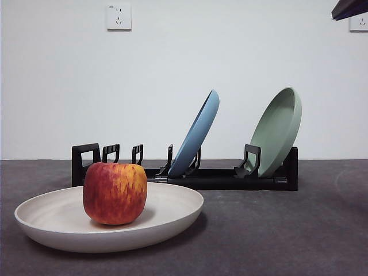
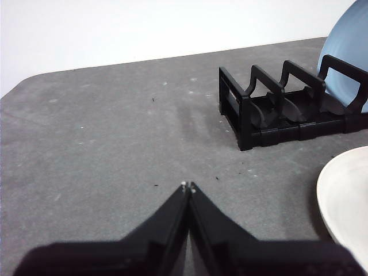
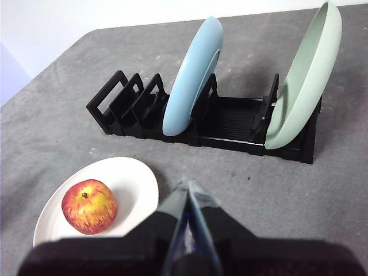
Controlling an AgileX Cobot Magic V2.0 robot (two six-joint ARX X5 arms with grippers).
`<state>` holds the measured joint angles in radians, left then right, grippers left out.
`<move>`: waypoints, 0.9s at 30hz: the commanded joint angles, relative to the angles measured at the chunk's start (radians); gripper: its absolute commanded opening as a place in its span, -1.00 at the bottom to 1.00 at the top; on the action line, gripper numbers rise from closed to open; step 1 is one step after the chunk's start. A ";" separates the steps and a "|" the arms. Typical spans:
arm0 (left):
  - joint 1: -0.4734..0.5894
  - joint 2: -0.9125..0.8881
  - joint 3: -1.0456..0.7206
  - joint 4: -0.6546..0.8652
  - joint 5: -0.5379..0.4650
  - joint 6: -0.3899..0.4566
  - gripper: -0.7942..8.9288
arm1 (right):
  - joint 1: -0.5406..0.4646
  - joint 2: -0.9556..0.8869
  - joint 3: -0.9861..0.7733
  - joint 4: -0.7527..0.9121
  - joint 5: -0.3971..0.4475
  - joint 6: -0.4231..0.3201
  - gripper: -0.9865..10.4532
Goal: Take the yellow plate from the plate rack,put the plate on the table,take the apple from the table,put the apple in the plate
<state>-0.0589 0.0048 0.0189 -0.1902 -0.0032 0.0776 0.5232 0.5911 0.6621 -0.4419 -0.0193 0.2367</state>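
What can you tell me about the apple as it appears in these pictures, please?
The apple is red with yellow-orange streaks, blocky and rounded, its skin whole. In the right wrist view its small stem dimple faces up, so it sits upright. It rests inside the yellow plate, off-centre, touching only the plate's floor. No gripper is on it.

Red-yellow streaked apple (image 1: 115, 192) sits in the cream shallow round plate (image 1: 172, 213) on the dark grey speckled table (image 1: 287, 230). Behind, long black plastic rack (image 1: 230, 179) holds a tilted blue plate (image 1: 198, 135) and a tilted sage-green plate (image 1: 279, 129). Black arm tip (image 1: 349, 8) at top right corner, white wall socket (image 1: 118, 16) above.
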 commanded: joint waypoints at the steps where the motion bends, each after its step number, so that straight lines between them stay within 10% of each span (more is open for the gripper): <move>1: 0.004 -0.003 -0.015 0.003 0.005 -0.007 -0.84 | 0.001 -0.002 -0.005 0.003 0.000 0.007 -0.83; 19: 0.004 -0.003 -0.015 0.004 0.005 -0.007 -0.84 | 0.000 -0.009 -0.005 -0.009 0.040 -0.101 -0.83; 27: 0.004 -0.003 -0.015 0.005 0.005 -0.007 -0.84 | -0.230 -0.122 -0.047 0.002 -0.006 -0.215 -0.83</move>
<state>-0.0589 0.0048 0.0185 -0.1898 -0.0006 0.0776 0.3256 0.4824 0.6392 -0.4435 -0.0135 0.0586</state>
